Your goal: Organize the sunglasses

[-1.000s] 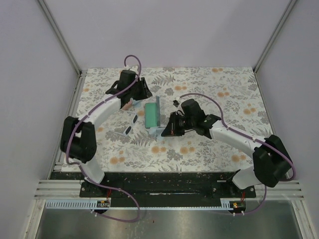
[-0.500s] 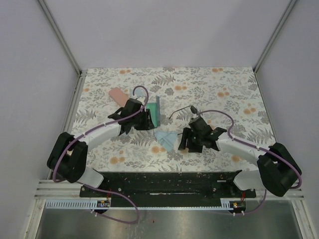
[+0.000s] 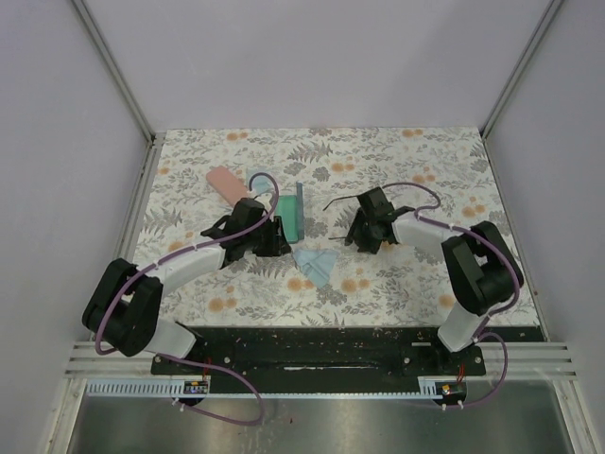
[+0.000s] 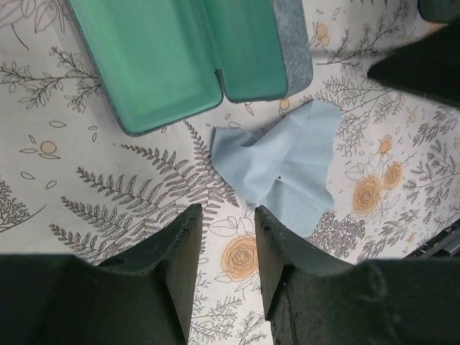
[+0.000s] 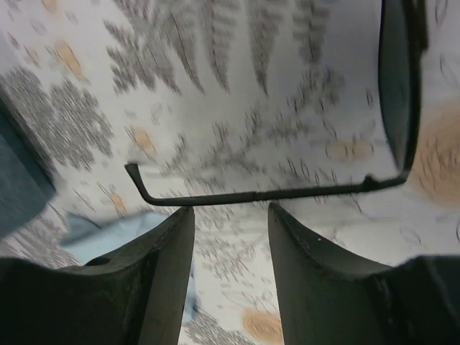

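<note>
Two grippers hang low over the flower-patterned table (image 3: 425, 161), and both are empty. The left gripper (image 4: 224, 230) has its fingers (image 4: 183, 251) a narrow way apart with nothing between them. It sits over bare tabletop just near of the open case (image 4: 172, 57), whose green lining faces up. A crumpled light blue cloth (image 4: 284, 172) lies just beside that case, on its near right. The right gripper (image 5: 230, 223) has its fingers moderately parted, also around nothing. The black sunglasses (image 3: 342, 200) lie on the table right of the open case, just beyond the right gripper's tips. One temple (image 5: 266, 192) is swung out and runs across the front of the gap, not inside it. A pink case (image 3: 224, 182) lies closed at the far left.
</note>
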